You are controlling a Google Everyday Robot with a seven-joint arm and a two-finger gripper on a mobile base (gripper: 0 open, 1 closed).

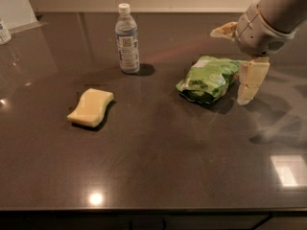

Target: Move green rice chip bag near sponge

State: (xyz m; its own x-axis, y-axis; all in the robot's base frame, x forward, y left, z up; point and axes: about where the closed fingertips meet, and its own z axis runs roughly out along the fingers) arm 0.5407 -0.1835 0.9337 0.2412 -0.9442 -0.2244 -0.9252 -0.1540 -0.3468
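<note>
Claw: the claw [230, 63] was at the far right of the desk [168, 171], hanging from a grey rounded wrist [261, 30] that came in from the top right corner.
Claw state: spread wide; one pale finger [223, 31] pointed left on the far side of the bag, and the other [251, 80] pointed down at the bag's right end.
Bag and claw: the green rice chip bag [207, 78] lay on the desk right of centre, its right end below the open claw. The lower finger was close to that end in the view; whether it touched could not be told.
Bag and sponge: the sponge [91, 107] lay well apart from the bag, to the left and a little nearer.
Containers: a water bottle [127, 40] stood upright at the far side, between sponge and bag in the left-right sense and behind both. How full it was could not be told. The bag was puffed and its contents were hidden.
Materials and shapes: the bag was glossy, wrinkled bright green plastic with white and darker green print. The sponge was a pale yellow foam block with wavy sides, lying flat. The bottle was clear plastic with a white cap and a pale label. The desk was dark, polished and speckled, and it mirrored lights and the arm.
Left edge: a small labelled container [3, 31] was cut off by the frame.
</note>
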